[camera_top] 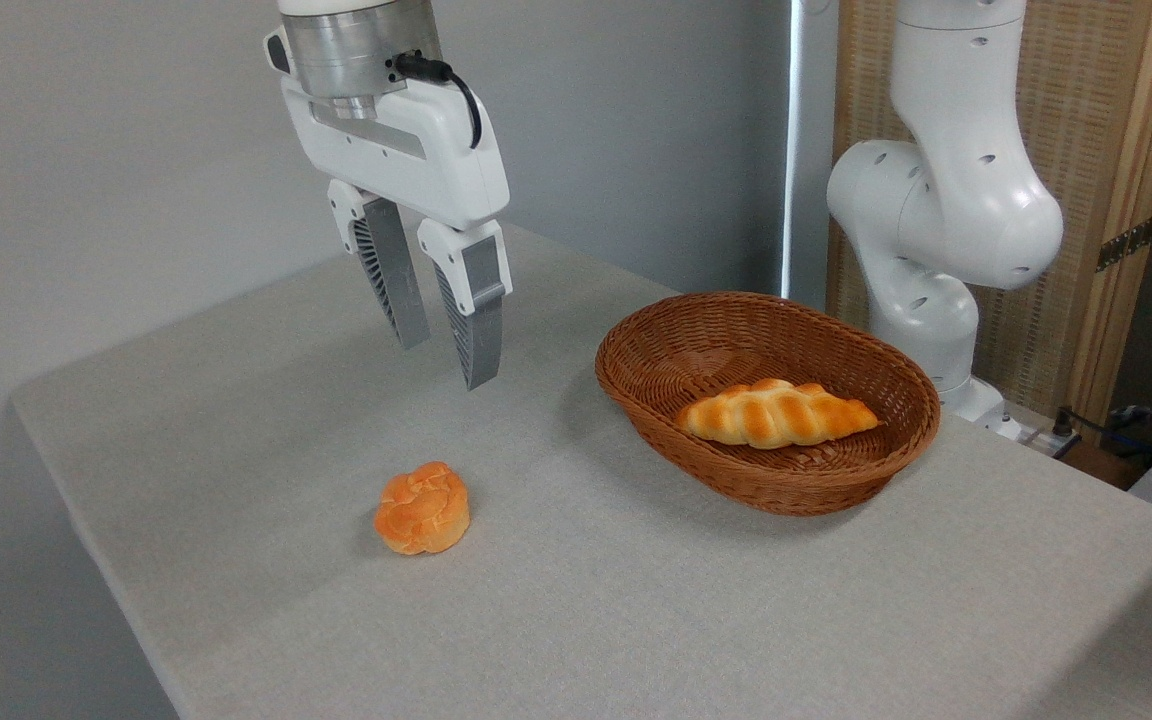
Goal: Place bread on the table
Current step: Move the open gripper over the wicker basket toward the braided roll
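Observation:
The bread [776, 413], a long braided golden-brown loaf, lies inside the brown wicker basket [656, 345] on the right half of the table [636, 600]. My gripper [448, 365] hangs in the air well to the left of the basket, above the grey cloth. Its two grey fingers [476, 330] point down with a gap between them, open and holding nothing. Nothing touches the loaf.
A small round orange knotted bun [422, 508] sits on the cloth below and slightly left of the gripper. The arm's white base [936, 220] rises behind the basket at the right. Cables and dark items lie off the table's right edge.

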Robot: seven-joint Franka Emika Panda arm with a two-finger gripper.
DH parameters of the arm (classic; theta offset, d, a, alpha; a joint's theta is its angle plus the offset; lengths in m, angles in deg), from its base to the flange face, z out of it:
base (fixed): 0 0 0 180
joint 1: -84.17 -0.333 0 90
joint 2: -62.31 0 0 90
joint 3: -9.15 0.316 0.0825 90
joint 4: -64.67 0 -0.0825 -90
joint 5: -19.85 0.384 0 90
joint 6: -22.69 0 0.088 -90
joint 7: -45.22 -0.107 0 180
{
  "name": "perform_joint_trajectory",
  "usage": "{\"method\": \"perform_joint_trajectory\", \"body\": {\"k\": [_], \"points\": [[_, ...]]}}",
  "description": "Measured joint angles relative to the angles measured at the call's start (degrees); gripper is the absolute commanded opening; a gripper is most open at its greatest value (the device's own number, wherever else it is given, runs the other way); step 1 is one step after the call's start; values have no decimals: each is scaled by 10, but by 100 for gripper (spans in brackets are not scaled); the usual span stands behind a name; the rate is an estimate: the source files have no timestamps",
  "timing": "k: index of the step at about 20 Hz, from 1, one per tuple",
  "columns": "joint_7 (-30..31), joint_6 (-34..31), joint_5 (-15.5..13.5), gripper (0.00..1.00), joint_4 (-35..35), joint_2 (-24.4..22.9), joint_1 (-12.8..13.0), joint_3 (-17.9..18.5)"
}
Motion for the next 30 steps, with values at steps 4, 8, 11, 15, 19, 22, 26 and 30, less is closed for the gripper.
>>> {"method": "perform_joint_trajectory", "body": {"k": [4,8,11,15,19,22,26,30], "points": [[0,0,0,100,-9,0,0,0],[0,0,0,100,-14,0,0,0],[-1,0,0,100,-14,0,0,0],[-1,0,0,100,-16,-1,0,0],[-21,18,0,100,-68,-29,2,-2],[-40,60,0,100,-164,-95,7,-2],[-103,68,1,100,-294,-217,72,69],[-161,32,39,100,-377,-340,204,243]]}}
